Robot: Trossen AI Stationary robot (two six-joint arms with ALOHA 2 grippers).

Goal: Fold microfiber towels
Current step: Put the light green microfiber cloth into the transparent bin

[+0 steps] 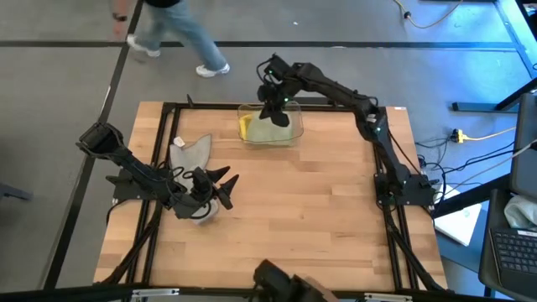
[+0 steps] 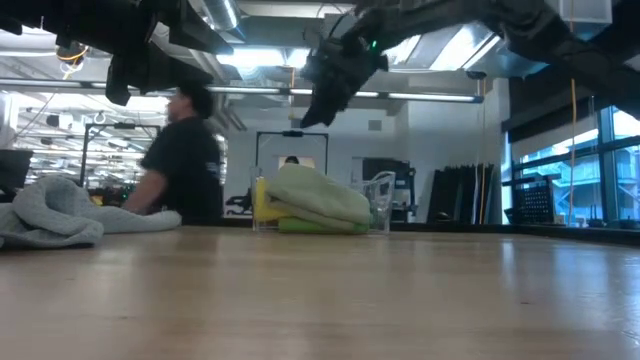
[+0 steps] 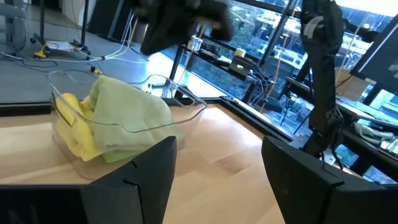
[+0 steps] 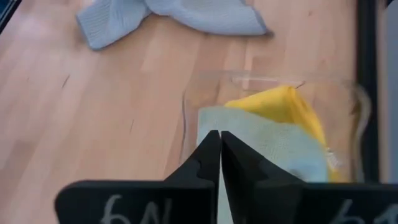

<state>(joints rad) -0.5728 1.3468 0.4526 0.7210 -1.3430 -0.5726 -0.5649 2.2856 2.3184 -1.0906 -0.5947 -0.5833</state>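
Right gripper (image 1: pixel 274 107): high view, hovering over the clear plastic bin (image 1: pixel 295 138) at the table's far edge, fingers pressed together, nothing between them. Left gripper (image 1: pixel 220 186): same view, near the table's left side, fingers spread, empty, just beside the crumpled grey microfiber towel (image 1: pixel 190 153).

Low view: pale sage green folded towel (image 2: pixel 315 194) on top of the pile in the bin, yellow towel (image 2: pixel 261 203) and bright green towel (image 2: pixel 300 226) beneath; grey towel lies loose on the wooden table (image 2: pixel 320 300), well apart from the bin. A person stands in the room behind.

Left wrist view: sage towel mounded above the bin's rim, yellow showing at one end.

Right wrist view: closed fingertips directly above the sage towel, apart from it.

Handling (a judgement): light, soft, limp cloth, grippy pile, not fragile. It will sag and drape when lifted; best pinched at a corner or free edge, not mid-panel.
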